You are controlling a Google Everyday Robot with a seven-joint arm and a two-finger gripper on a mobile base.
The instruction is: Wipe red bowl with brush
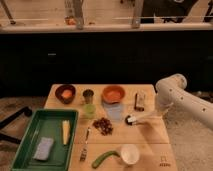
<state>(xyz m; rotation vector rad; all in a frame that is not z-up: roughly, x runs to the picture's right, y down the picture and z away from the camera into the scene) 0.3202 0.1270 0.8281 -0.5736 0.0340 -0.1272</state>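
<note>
The red bowl [113,93], shallow and orange-red, sits at the back middle of the wooden table [150,137]. The brush [141,118] has a white handle and a small dark head that points left, low over the table, right and in front of the bowl. My gripper [157,113] is at the end of the white arm that reaches in from the right. It is shut on the far end of the brush handle. The brush head is about a bowl's width away from the red bowl.
A dark bowl [65,93] with orange contents, a metal cup [88,94] and a green cup [89,110] stand left of the red bowl. A pale blue cloth [115,111], a dark cluster [103,125], a fork [85,145], a white cup [130,154] and a green tray [30,145] lie nearer.
</note>
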